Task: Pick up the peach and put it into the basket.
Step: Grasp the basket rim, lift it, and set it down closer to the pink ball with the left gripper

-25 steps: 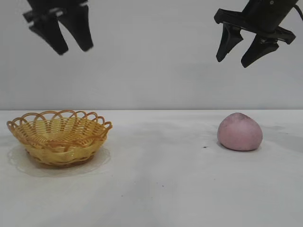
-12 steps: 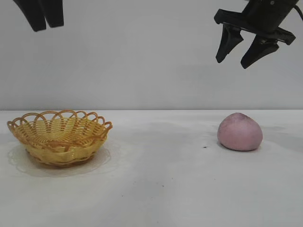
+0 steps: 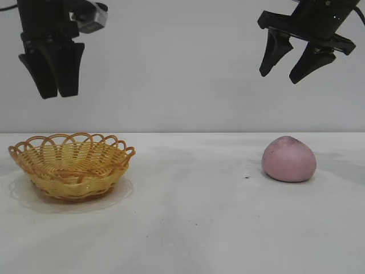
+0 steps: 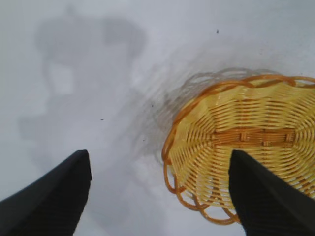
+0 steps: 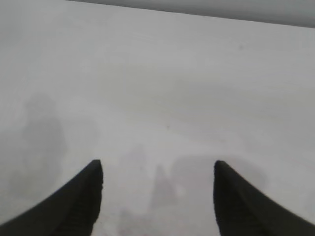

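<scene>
The dusty pink peach sits on the white table at the right. The woven basket stands empty at the left. It also shows in the left wrist view. My left gripper hangs open and empty, pointing straight down, high above the basket's left part. In the left wrist view one finger lies over the basket and the other over bare table. My right gripper is open and empty, high above the table, roughly over the peach. The right wrist view shows only table between its fingers.
The white table runs from the basket to the peach, with a grey wall behind. Shadows of the arms fall on the table in both wrist views.
My left gripper moved left and down and turned to point straight down over the basket's left side. The right gripper, peach and basket have not moved.
</scene>
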